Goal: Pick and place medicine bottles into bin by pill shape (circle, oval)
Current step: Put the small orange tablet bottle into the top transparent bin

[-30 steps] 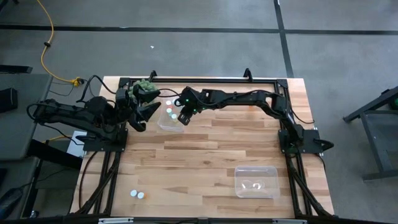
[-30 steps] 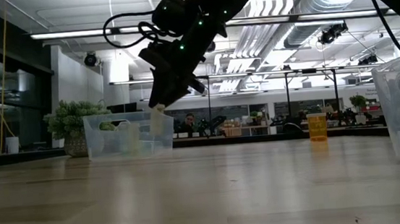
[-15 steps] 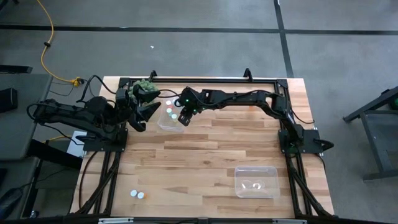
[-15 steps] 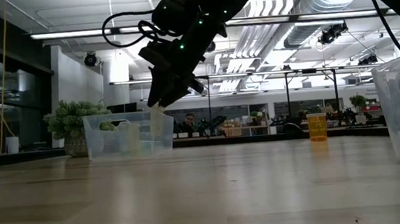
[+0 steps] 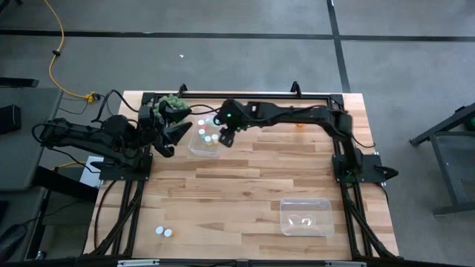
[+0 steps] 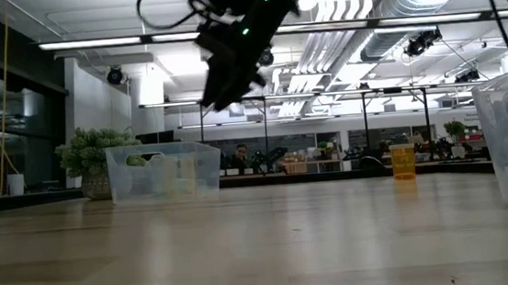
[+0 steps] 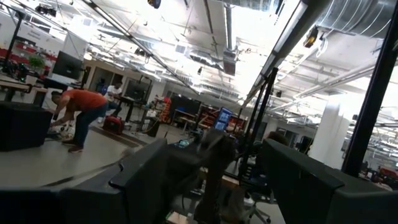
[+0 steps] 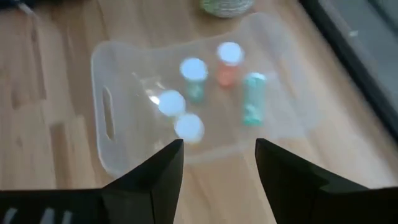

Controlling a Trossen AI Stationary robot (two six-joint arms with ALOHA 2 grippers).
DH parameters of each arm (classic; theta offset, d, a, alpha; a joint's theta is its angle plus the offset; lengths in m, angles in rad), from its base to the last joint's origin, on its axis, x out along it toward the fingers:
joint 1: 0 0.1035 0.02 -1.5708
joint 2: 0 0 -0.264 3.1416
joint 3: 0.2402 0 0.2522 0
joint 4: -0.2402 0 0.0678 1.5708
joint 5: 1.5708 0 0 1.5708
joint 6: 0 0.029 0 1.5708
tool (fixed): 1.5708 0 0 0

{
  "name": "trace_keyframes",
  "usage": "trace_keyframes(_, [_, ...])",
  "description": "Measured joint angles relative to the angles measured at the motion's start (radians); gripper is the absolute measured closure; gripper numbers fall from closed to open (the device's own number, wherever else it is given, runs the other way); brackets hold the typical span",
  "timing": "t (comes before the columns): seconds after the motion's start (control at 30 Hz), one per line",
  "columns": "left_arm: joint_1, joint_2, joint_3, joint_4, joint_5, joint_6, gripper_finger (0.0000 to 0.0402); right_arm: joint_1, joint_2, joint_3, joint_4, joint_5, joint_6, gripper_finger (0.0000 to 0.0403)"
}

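Observation:
A clear bin [image 5: 194,147] stands at the far left of the table and holds several medicine bottles [image 8: 193,70] with white caps, one reddish [image 8: 227,73] and one teal [image 8: 252,102]. My right gripper [image 5: 225,139] hovers open and empty above the bin's right rim; it also shows in the right wrist view [image 8: 217,163] and high in the low view [image 6: 222,90]. Two white bottles [image 5: 163,231] stand near the table's front left. An orange bottle [image 6: 403,162] stands at the far right. My left gripper [image 5: 172,137] waits open beside the bin's left side.
A second clear bin [image 5: 306,216] stands at the front right, with something pale in it. A green spiky ball plant [image 5: 172,106] sits behind the far-left bin. Bare wood lies between the two bins.
My right gripper has risen from just above the bin and gone a little toward the table's right edge. The pale bottle that hung under its fingers over the bin is no longer there; a white-capped bottle now shows in the bin where the gripper was.

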Motion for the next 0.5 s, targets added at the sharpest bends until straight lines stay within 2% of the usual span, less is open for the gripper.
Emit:
trace_keyframes(0.07, [0.0, 0.0, 0.0, -0.012, 0.0, 0.0, 0.0149, 0.005, -0.071, -0.066, -0.013, 0.032, -0.033, 0.021])
trace_keyframes(0.17, [0.0, 0.0, 0.0, -0.035, 0.0, -0.001, 0.0149, 0.007, -0.22, -0.258, 0.045, 0.051, -0.025, 0.021])
trace_keyframes(0.33, [0.0, 0.0, 0.0, -0.075, 0.0, 0.0, 0.0149, 0.018, -0.546, -0.661, 0.254, 0.052, 0.136, 0.021])
trace_keyframes(0.5, [0.002, 0.01, 0.0, -0.106, -0.013, 0.045, 0.0149, 0.073, -0.837, -0.939, 0.487, 0.052, 0.294, 0.021])
